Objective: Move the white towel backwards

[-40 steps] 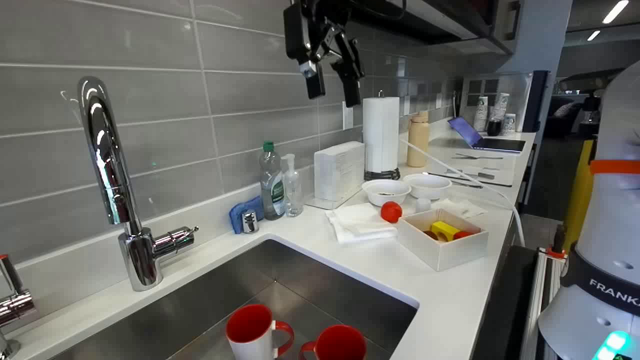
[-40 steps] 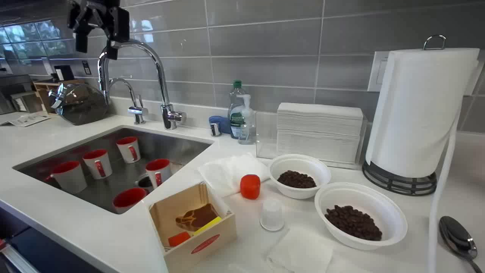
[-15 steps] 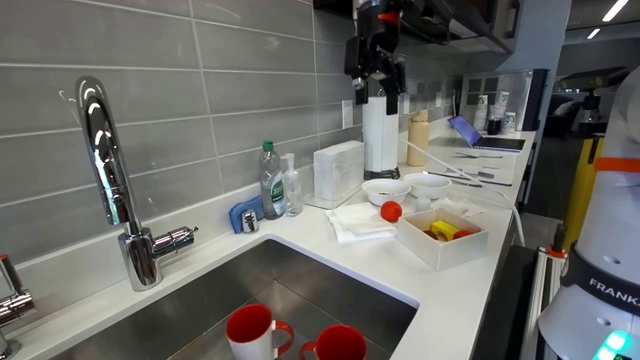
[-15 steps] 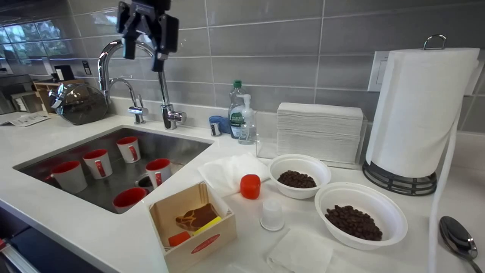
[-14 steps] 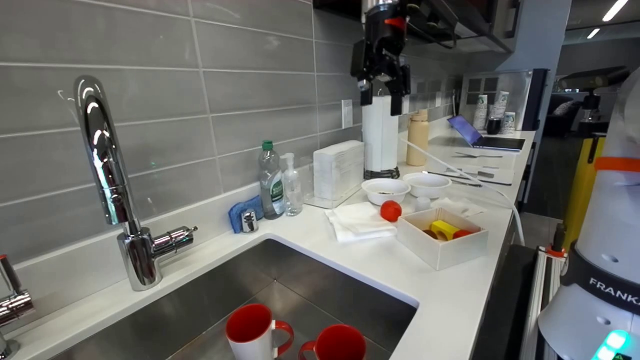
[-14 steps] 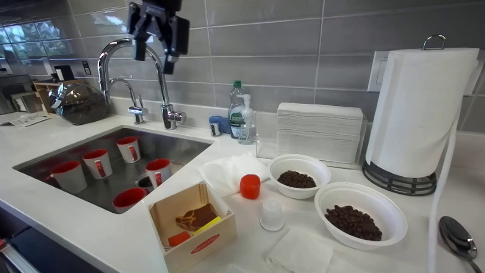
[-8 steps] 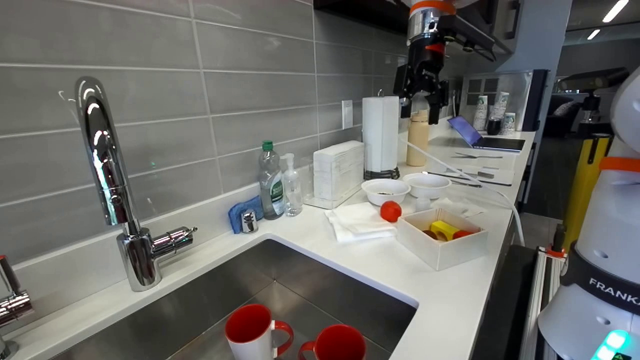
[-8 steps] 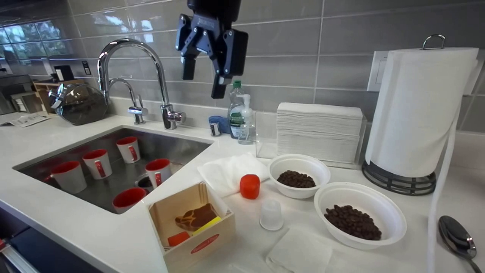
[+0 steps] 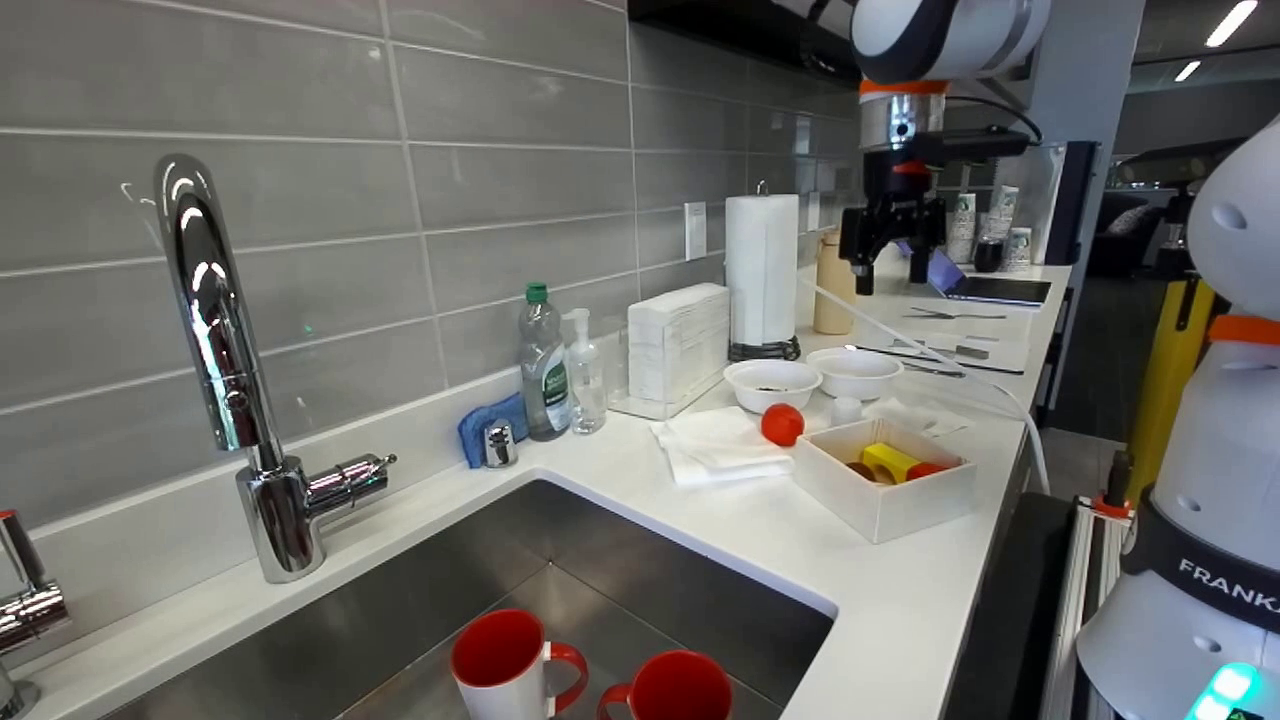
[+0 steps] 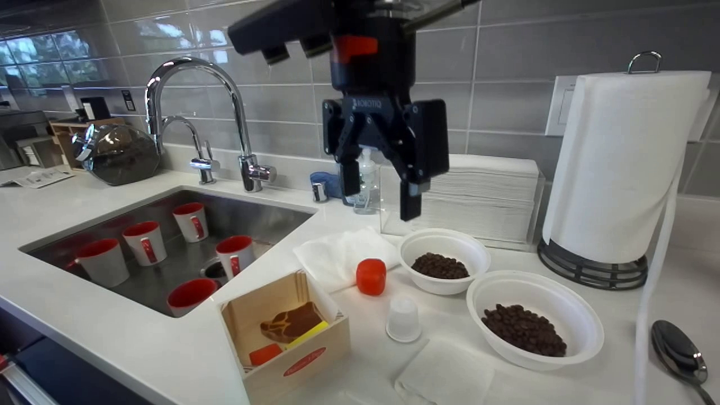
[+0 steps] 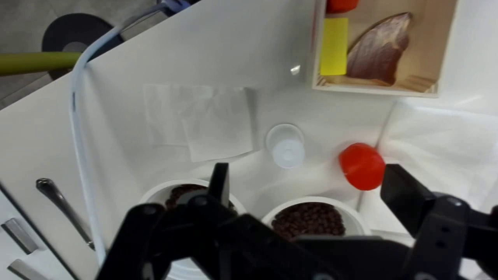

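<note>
The gripper [image 10: 381, 199] has swung from the sink [image 10: 253, 211] side toward the bowls [image 10: 529, 289] and descended; its jaws stand apart, holding nothing. The towel [image 11: 218, 124], judged to be the small square one, not the folded cloth [image 10: 340, 256], lies flat on the tabletop [image 10: 180, 354] beside the cup [image 10: 403, 319], unmoved. This suggests the approach phase: align above the towel, then lower further before grasping.

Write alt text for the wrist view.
The open gripper hovers above a counter where a thin white towel lies left of a cup. To the right are a second towel, red object and wooden box; lower down, two partly hidden bowls of beans.
</note>
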{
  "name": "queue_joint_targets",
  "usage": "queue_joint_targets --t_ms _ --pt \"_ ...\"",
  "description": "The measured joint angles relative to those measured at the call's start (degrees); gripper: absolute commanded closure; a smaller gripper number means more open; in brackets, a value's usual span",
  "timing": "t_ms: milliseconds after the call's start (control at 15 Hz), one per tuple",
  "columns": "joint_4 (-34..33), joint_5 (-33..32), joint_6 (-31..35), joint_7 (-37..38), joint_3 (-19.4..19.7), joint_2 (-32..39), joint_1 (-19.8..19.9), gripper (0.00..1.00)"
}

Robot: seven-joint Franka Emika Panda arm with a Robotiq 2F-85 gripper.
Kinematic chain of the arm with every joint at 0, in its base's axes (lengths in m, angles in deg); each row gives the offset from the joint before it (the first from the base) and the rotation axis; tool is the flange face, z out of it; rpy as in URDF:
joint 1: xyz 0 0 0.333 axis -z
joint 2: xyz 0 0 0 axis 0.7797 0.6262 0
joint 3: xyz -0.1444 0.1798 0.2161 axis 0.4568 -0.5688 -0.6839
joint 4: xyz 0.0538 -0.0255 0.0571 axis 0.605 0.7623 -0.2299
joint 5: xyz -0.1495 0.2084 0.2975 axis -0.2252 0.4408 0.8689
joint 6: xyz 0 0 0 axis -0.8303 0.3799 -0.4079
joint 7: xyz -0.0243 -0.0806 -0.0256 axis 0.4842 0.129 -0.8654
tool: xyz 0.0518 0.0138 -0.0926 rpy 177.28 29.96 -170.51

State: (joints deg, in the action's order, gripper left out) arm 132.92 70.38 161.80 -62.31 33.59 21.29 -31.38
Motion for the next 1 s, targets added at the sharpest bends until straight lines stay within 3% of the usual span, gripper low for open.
queue_joint_targets --t_ms 267,467,800,1000 --pt "3.32 -8.10 8.34 0.68 1.09 5.34 4.18 0.00" --pt "3.45 -10.55 11.18 0.61 2.95 10.45 5.80 0.00" --pt "2.33 -9.96 18.73 0.48 6.56 18.90 6.12 0.00" --pt "1.19 -3.97 23.41 -1.39 8.12 23.59 6.10 0.00"
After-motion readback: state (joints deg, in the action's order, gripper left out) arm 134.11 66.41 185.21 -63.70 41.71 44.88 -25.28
